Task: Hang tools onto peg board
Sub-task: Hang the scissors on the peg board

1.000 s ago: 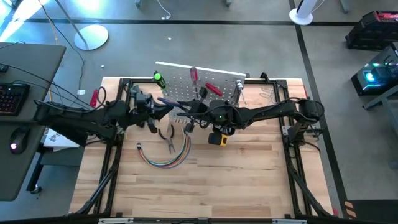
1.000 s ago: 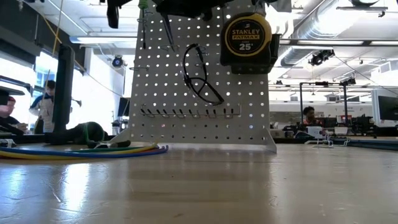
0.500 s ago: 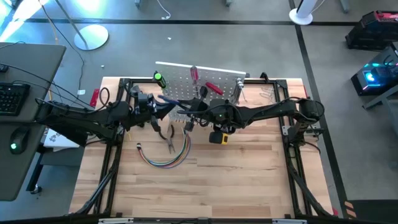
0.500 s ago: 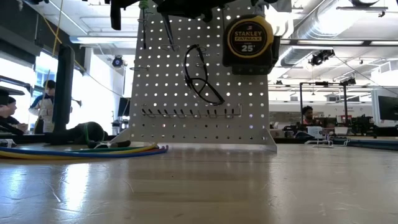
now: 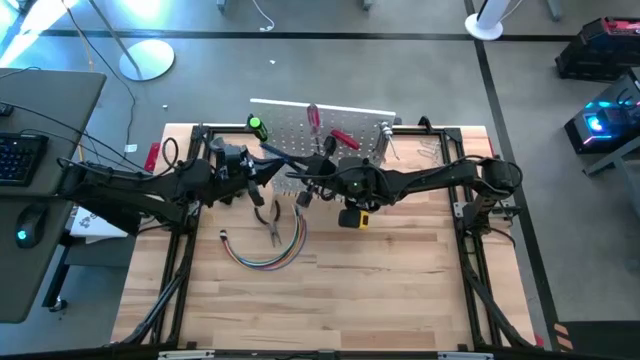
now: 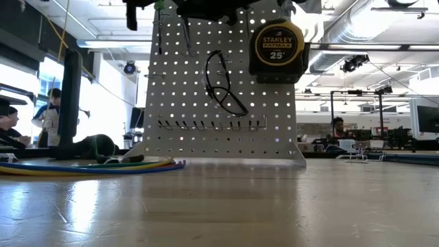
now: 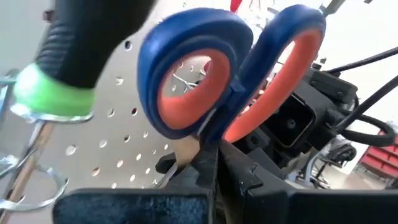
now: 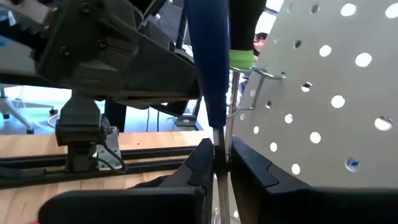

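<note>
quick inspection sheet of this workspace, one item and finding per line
surface: wooden table, pale planks in a black frame
job's things: peg board upright at the back, green-handled screwdriver and red-handled screwdriver on it; blue-handled scissors held in front of it; pliers on the table; tape measure raised under the right arm
clutter: loose metal peg hooks on the table at the back right
grippers: left tool shut on the scissors; right tool shut on their blade
cables: coloured cable bundle lying beside the pliers
surroundings: keyboard on a desk left of the table; people in the room behind
</note>
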`<state>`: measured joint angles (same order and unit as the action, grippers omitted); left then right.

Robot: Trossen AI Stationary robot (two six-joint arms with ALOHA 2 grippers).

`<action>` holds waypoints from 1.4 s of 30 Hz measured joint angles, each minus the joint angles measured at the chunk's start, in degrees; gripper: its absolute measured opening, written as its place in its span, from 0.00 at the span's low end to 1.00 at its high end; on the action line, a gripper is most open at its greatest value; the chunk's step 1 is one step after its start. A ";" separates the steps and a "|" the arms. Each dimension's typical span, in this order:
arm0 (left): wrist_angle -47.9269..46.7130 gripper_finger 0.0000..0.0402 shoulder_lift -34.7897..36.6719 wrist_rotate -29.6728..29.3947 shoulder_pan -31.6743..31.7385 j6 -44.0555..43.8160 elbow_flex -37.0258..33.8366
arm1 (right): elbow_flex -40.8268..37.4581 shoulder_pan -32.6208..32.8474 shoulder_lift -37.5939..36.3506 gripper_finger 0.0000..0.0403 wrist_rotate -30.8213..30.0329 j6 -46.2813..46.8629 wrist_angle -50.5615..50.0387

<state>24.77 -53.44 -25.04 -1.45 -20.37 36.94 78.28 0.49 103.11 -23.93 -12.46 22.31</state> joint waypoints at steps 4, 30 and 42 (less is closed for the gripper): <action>-1.07 0.00 -3.17 0.07 0.00 1.60 2.16 | -0.02 -0.01 -0.02 0.08 -1.12 2.00 -0.70; -7.24 0.00 -5.59 -6.53 0.01 2.97 4.58 | -0.04 -0.07 0.08 0.27 -2.93 4.93 -0.88; -10.15 0.00 -4.33 -8.93 0.00 0.48 4.46 | -0.04 -0.05 -3.17 0.27 -4.17 5.00 -5.38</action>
<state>14.63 -57.77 -33.96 -1.45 -19.89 41.40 78.24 0.45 99.94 -28.10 -7.46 16.93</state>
